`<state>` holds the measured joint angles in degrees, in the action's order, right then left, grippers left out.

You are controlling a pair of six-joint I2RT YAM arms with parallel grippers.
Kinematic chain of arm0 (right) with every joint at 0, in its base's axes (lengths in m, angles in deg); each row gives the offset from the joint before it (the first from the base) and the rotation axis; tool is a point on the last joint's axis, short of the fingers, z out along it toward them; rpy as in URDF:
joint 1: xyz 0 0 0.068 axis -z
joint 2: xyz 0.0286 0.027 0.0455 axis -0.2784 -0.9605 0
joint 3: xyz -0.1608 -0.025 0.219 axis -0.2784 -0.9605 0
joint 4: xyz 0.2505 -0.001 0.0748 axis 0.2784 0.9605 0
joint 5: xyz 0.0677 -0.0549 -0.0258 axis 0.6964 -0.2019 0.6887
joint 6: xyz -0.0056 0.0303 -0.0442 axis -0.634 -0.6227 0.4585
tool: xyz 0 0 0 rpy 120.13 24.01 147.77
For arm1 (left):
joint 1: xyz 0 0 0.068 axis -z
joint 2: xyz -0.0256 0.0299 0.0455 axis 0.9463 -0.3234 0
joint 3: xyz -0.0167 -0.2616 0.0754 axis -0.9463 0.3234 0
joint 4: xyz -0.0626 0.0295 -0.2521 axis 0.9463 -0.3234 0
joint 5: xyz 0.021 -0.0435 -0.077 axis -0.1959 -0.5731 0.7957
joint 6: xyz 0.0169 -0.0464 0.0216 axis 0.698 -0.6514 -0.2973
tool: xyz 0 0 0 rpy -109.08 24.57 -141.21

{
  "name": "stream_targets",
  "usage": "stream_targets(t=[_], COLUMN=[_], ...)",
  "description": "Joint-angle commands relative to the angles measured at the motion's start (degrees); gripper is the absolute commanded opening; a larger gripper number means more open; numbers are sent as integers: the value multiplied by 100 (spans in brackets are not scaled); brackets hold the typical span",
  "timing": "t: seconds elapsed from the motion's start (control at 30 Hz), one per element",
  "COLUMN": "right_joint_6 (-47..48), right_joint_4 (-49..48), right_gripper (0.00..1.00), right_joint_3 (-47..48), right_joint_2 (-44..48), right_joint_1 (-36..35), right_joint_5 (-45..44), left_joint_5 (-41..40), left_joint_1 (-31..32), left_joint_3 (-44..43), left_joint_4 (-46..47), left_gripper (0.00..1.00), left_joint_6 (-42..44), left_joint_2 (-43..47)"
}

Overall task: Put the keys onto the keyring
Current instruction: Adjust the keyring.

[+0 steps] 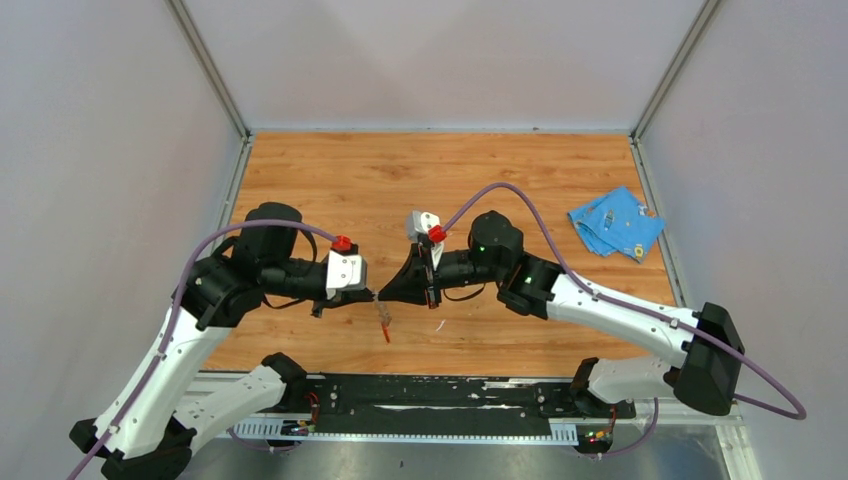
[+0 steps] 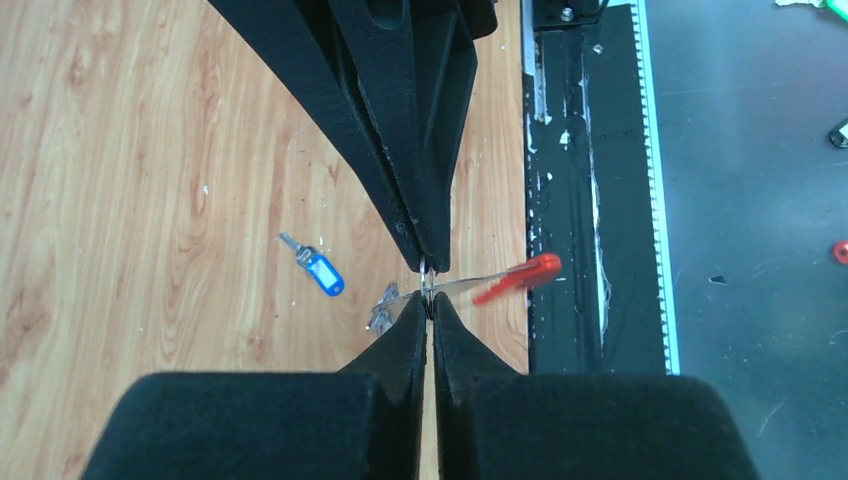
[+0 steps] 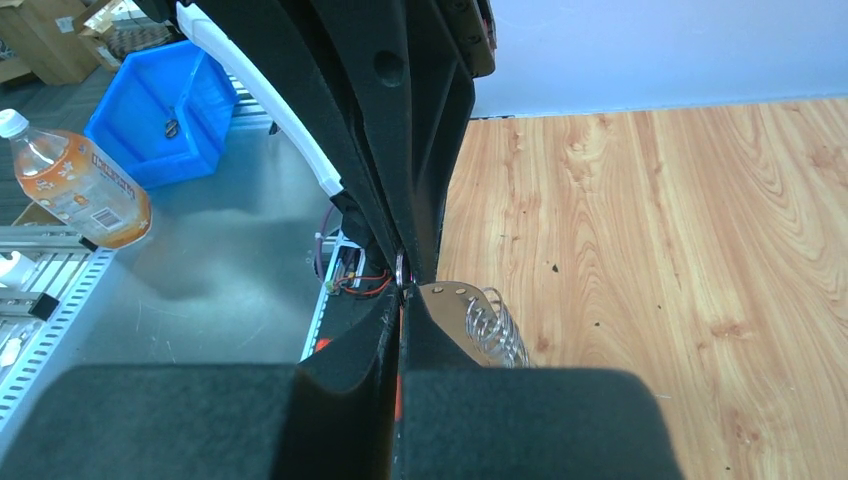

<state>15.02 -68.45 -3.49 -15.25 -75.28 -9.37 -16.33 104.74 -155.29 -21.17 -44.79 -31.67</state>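
Observation:
Both grippers meet tip to tip above the wooden table, a little above the near edge. My left gripper [image 1: 371, 296] [image 2: 428, 302] and right gripper [image 1: 382, 296] [image 3: 402, 293] are each shut on the small metal ring [image 2: 427, 280] [image 3: 400, 268] of the keyring. Its strap hangs below, silvery grey then red [image 2: 520, 278] [image 1: 386, 330], with a wire coil [image 3: 495, 325] beside it. The blue-headed key [image 2: 318, 268] lies on the table just beyond the fingers. The black-headed key is not in view.
A crumpled blue cloth [image 1: 615, 222] lies at the back right of the table. The black rail [image 2: 575, 180] runs along the near edge. Off the table in the right wrist view are a blue bin [image 3: 160, 110] and a bottle [image 3: 75, 185].

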Motion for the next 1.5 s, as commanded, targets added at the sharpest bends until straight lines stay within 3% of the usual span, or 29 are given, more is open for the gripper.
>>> stream_targets(t=[0.0, 0.1, 0.2, 0.27, 0.47, 1.1, 1.23, 1.37, 1.47], right_joint_6=[114, 194, 504, 752, 1204, 1408, 1383, 1439, 1565], right_joint_4=[-54, 339, 1144, 1625, 2500, 2911, 2927, 3057, 3343], right_gripper=[0, 4, 29, 38, 44, 33, 24, 3, 1], right_joint_3=[10, 152, 594, 905, 1612, 2156, 2251, 2353, 2488], right_joint_2=[244, 222, 75, -41, -390, -790, -891, -991, -1074], right_joint_1=[49, 51, 49, 49, 57, 55, 49, 54, 49], right_joint_5=[56, 113, 85, 20, 81, -185, -99, -80, -149], left_joint_5=[-286, -330, -412, -531, -627, -504, -452, -437, -425], left_joint_1=[48, 49, 43, 50, 44, 57, 57, 58, 58], left_joint_3=[-40, -37, -148, -247, -503, -422, -451, -475, -497], left_joint_4=[-45, -37, -45, -45, -54, -54, -52, -45, -45], left_gripper=[0, 0, 0, 0, 0, 0, 0, 0, 0], left_joint_6=[-28, 36, -51, -179, -417, -415, -412, -428, -395], left_joint_2=[43, 69, -20, -122, -331, -242, -250, -240, -217])
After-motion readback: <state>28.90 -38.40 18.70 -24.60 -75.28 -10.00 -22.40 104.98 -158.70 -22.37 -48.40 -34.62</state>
